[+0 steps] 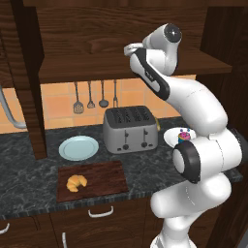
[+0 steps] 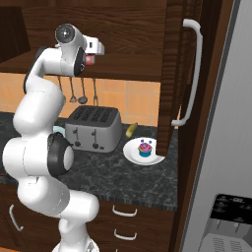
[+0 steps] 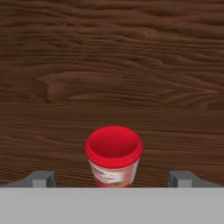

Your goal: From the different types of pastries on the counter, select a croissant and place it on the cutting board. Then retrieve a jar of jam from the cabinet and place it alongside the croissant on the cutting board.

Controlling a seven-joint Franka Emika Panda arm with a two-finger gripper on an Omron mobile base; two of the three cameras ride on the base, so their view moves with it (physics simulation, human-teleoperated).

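Red marks on the whitish band of the jar of jam [image 3: 113, 158] are too blurred to read; no other writing can be made out. In the hand view the jar stands low in the centre of the frame, red lid toward the camera, on dark wood grain of the cabinet [image 3: 109, 65], and the gripper [image 3: 113, 179] has its two grey fingertips [image 3: 41, 179] set wide, one at each lower corner, well clear of the jar and holding nothing. The left base view shows the croissant [image 1: 76, 181] lying on the left part of the cutting board [image 1: 104, 177], lower left of the frame, with the light blue plate [image 1: 78, 147] just behind it and the toaster [image 1: 130, 128] at centre. The right base view shows the cupcake [image 2: 144, 148] on a white plate [image 2: 132, 153] right of centre, and a sliver of red at the hand in the upper left.
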